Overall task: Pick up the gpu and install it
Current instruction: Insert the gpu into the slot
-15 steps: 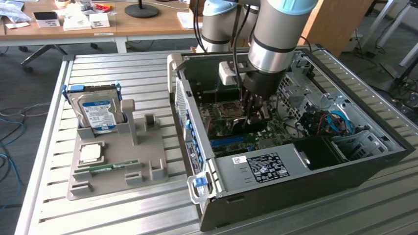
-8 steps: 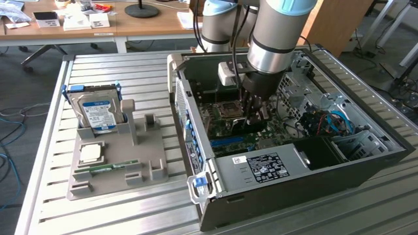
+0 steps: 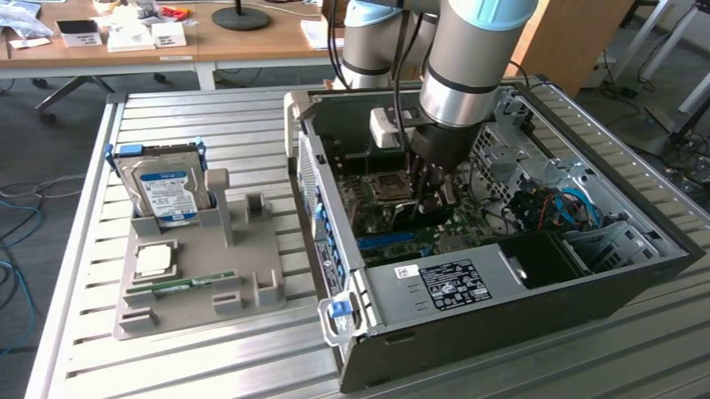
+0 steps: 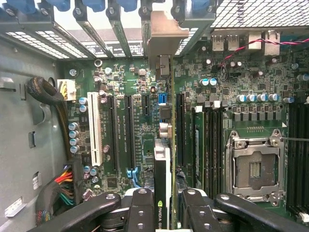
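Hand (image 4: 165,212) pinched gpu (image 4: 162,162) from both sides, inside computer case (image 3: 621,274). Card stood on edge, right under hand. Long side ran along slots (image 4: 130,130) on green board (image 4: 120,72). Silver end (image 4: 164,34) pointed at back wall.

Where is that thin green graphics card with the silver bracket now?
The thin green gpu is inside the open black computer case on the exterior view's right, held edge-on by the end effector above the green motherboard.
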Motion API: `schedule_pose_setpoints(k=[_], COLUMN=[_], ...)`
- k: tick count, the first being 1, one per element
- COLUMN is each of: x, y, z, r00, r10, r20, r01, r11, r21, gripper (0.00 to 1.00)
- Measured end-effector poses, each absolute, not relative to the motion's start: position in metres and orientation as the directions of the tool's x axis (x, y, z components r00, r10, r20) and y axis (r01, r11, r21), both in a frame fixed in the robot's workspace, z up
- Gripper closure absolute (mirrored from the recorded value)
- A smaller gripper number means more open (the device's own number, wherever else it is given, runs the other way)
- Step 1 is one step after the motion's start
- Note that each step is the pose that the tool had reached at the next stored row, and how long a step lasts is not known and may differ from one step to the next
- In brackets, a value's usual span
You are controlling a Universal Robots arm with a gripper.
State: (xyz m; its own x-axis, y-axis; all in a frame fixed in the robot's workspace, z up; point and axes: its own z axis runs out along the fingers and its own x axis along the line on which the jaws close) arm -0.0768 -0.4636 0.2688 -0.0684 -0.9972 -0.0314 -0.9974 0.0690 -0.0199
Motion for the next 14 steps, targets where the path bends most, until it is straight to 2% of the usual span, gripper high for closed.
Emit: schedule_pose_setpoints(k=[14], x=[-0.0784], y=[-0.4636], z=[0.2654], r00=[-0.068], r10=[-0.997], r20=[-0.031], r01=[-0.997], r11=[0.069], r21=[-0.02], gripper=[0.73])
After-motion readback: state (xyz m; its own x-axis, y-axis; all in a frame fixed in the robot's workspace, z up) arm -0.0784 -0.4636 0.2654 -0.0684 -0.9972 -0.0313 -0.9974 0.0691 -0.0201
